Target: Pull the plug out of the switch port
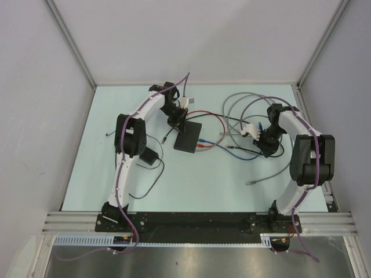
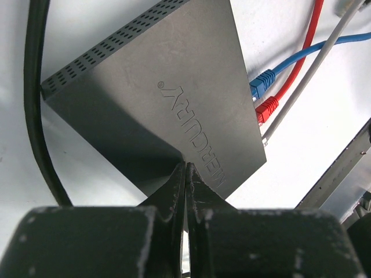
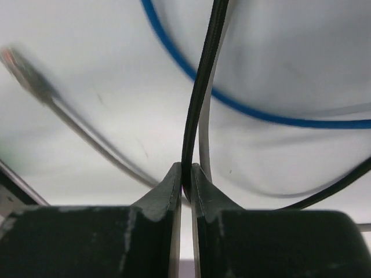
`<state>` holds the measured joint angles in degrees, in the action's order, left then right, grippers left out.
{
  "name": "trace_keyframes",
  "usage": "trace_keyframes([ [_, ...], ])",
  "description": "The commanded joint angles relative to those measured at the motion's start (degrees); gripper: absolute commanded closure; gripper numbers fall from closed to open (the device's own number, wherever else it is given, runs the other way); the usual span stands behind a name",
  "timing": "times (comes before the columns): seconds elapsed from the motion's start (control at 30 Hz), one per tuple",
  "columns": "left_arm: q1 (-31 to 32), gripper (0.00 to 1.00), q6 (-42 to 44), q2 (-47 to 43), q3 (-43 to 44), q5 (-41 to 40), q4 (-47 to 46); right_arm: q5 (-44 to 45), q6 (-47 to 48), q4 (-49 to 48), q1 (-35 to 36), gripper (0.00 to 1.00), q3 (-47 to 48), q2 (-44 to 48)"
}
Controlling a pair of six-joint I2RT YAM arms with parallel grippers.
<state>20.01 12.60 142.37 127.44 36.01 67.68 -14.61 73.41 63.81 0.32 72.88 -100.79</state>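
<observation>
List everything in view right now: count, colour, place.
switch: one, matte black, mid-table.
blue cable: one, blue, plug at the switch's edge.
red cable: one, red, plug beside the blue one.
grey cables: at least two, grey, looped right of the switch.
black cable: one, black, right of the switch.
power adapter: one, black with thin black cord, left of the switch, nearer the bases.
table: one, pale blue-green, under everything.
left fingers: two, black, shut, tips at the switch's far-left corner.
right fingers: two, black, shut on the black cable.
arms: two, white and black, left and right.
</observation>
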Motion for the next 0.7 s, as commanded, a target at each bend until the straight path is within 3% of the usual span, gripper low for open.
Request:
trace_keyframes([
  [0.0,0.6,0.97,0.8,-0.7,0.6,0.2,-0.2,10.0,13.1,5.1,-2.9,0.91,-1.9,-0.4],
  [0.17,0.5,0.97,1.0,-0.8,0.6,0.1,-0.2,16.6,22.2,3.2,-4.7,0.91,-1.9,-0.4],
  [0.33,0.6,0.97,0.8,-0.8,1.2,0.0,-0.3,15.3,25.7,3.5,-6.1,0.89,-1.8,1.2],
  [0.5,0.6,0.97,1.0,-0.8,1.1,-0.2,0.1,13.1,21.4,2.1,-5.0,0.63,-1.8,1.0],
  [0.6,0.6,0.97,1.1,-0.9,1.0,-0.3,0.2,11.4,17.4,1.5,-4.1,0.52,-1.8,1.2],
  [0.67,0.6,0.96,1.1,-0.9,1.0,-0.3,0.4,8.6,12.2,1.1,-1.7,0.49,-0.6,3.1],
])
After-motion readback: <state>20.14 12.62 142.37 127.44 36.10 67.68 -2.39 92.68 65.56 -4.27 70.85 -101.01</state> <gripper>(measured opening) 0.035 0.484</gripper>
